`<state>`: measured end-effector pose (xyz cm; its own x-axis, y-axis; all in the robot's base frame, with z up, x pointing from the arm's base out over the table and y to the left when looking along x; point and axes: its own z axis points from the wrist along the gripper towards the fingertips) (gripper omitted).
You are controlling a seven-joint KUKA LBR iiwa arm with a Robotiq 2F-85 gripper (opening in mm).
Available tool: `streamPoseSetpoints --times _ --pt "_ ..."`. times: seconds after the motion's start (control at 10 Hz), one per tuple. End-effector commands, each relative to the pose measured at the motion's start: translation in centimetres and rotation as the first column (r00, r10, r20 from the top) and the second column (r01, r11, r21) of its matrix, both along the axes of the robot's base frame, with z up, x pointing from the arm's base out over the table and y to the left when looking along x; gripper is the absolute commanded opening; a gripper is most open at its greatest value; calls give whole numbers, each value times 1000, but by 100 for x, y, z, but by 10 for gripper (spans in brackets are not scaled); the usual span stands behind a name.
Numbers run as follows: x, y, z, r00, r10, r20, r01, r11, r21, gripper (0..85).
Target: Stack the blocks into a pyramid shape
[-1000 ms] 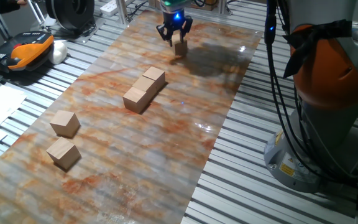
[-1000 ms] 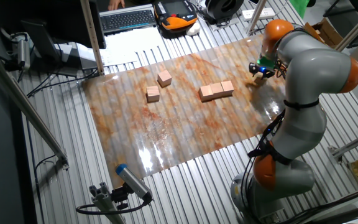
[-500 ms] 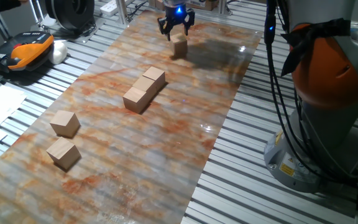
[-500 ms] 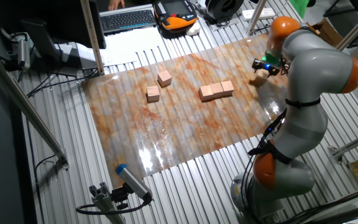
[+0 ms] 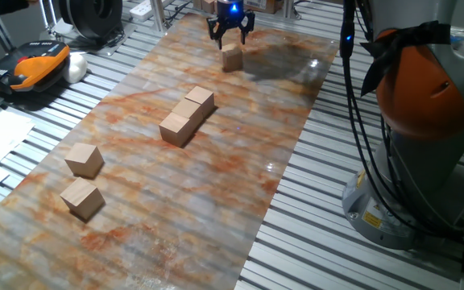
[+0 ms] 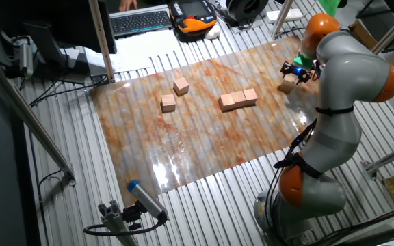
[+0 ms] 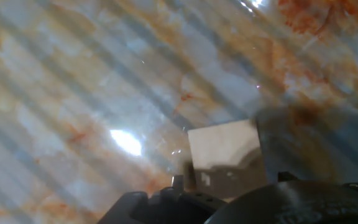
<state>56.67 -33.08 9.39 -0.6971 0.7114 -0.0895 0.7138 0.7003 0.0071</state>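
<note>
A: Listing item one: lone block (image 5: 231,56), tan wood, resting on the marbled sheet (image 5: 216,185) at its far end, away from the robot's base. The gripper (image 5: 230,25) hangs just above it, apart from it.

B: Jaw condition?

A: Spread, holding nothing. In the hand view the block (image 7: 227,158) sits low in frame under the fingers, clear of them on its visible sides.

B: Remaining stock?

A: Joined row of three blocks (image 5: 187,117) mid-sheet, touching end to end. Two loose blocks at the near end, one (image 5: 83,159) just beside the other (image 5: 81,198), not touching. Six counted in these views. No upper tier exists; the pyramid shape is not yet begun beyond that row.

B: Hazards?

A: The lone block lies well apart from the row. The row already has three base pieces, with no gap, and upper cubes would have support. A descent slightly off-centre could clip an edge and skid the cube on the glossy sheet. Off-sheet: orange device (image 5: 40,64), keyboard (image 6: 141,21).
</note>
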Motion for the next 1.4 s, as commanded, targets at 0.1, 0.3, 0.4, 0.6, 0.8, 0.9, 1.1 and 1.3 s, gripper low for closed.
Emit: streamPoseSetpoints --times 0.1,0.3,0.4,0.6,0.8,0.9,1.1,1.3 --pt "37 -58 -9 1000 25 4 -25 1000 7 680" --pt "62 -53 -34 999 47 3 -47 999 -9 680" --pt "78 -45 -55 999 54 2 -54 998 -17 680" --pt "106 -47 -84 998 62 6 -62 998 -19 680" --pt "126 -46 -108 998 67 9 -67 998 -7 680" --pt "123 -46 -105 997 79 10 -79 997 12 680" --pt "118 -15 -122 997 75 1 -75 994 83 680" --pt "104 14 -141 997 83 -10 -82 993 81 680"
